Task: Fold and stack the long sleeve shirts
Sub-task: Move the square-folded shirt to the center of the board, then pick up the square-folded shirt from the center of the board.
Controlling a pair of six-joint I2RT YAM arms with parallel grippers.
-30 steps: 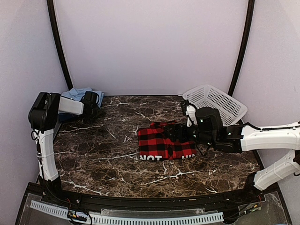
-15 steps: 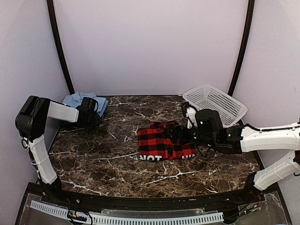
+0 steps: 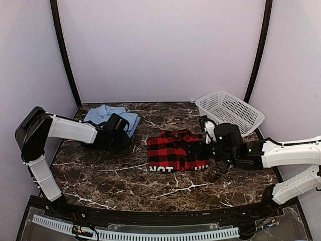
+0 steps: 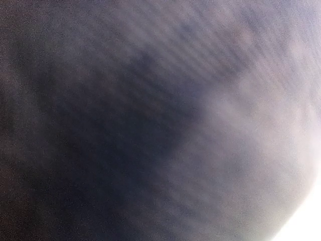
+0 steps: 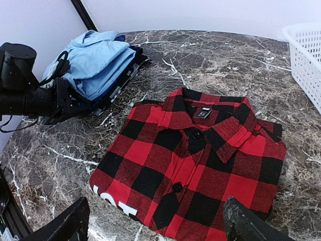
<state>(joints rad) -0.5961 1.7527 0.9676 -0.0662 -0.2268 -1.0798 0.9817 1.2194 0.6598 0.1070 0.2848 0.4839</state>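
The red-and-black flannel shirt [image 3: 173, 150] lies folded at the table's middle, collar away from my right wrist camera [image 5: 195, 160]. My right gripper [image 3: 201, 149] hovers at its right edge, open and empty, its fingertips [image 5: 70, 226] spread wide. The light blue shirt [image 3: 113, 115] lies folded on top of a darker one [image 5: 123, 83], left of the flannel [image 5: 95, 57]. My left gripper [image 3: 120, 138] is at the near edge of that stack [image 5: 67, 98] and seems shut on it. The left wrist view is a dark blur.
A white mesh basket [image 3: 230, 110] stands tilted at the back right, its rim also in the right wrist view [image 5: 306, 55]. The marble table [image 3: 125, 175] is walled at the back and both sides.
My left arm has swung right from the back left corner, and the blue shirt stack has come with it toward the flannel. My right gripper drew back slightly to the right.
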